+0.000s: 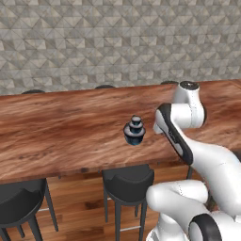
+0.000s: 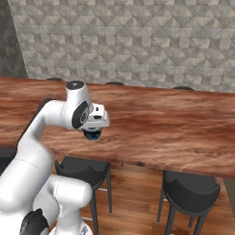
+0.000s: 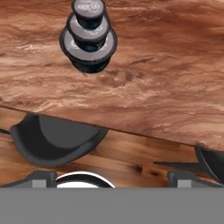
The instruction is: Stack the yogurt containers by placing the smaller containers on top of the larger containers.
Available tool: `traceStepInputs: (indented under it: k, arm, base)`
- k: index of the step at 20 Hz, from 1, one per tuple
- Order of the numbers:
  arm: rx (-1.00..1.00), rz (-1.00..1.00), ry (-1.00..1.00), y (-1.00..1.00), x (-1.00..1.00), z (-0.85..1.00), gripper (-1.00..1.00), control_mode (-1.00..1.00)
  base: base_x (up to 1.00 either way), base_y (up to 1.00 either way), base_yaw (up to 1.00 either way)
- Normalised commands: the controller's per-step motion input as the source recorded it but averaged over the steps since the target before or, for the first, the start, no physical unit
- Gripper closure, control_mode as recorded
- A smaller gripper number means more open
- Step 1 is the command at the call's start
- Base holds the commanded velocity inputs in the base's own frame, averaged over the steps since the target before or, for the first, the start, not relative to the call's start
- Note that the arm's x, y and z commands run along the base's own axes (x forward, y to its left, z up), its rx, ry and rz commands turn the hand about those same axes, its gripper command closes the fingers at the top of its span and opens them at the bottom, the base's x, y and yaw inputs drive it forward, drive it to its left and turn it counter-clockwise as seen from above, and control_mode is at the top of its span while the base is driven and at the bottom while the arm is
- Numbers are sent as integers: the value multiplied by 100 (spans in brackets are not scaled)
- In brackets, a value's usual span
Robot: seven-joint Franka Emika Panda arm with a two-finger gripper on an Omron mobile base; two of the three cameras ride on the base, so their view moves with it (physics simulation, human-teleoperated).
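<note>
I counted three yogurt containers [image 1: 134,130] stacked in one tower on the wooden surface [image 1: 61,136]: one big, one medium, one tiny. Two dark stools [image 1: 128,184] stood at six o'clock beneath its edge.

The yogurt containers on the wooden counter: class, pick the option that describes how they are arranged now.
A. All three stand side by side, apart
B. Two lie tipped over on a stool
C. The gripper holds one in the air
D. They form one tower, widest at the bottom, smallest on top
D. The yogurt containers form one tower on the counter, widest lowest, narrowest topmost; the gripper holds nothing.
</note>
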Motion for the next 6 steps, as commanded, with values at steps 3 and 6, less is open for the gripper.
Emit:
traceStepInputs:
  k: [3,6]
  arm:
    - [4,-5,0,-17,-49,11,-100,-100]
    - [4,-5,0,-15,-49,10,-100,-100]
  base:
    - [0,0,0]
    - [0,0,0]
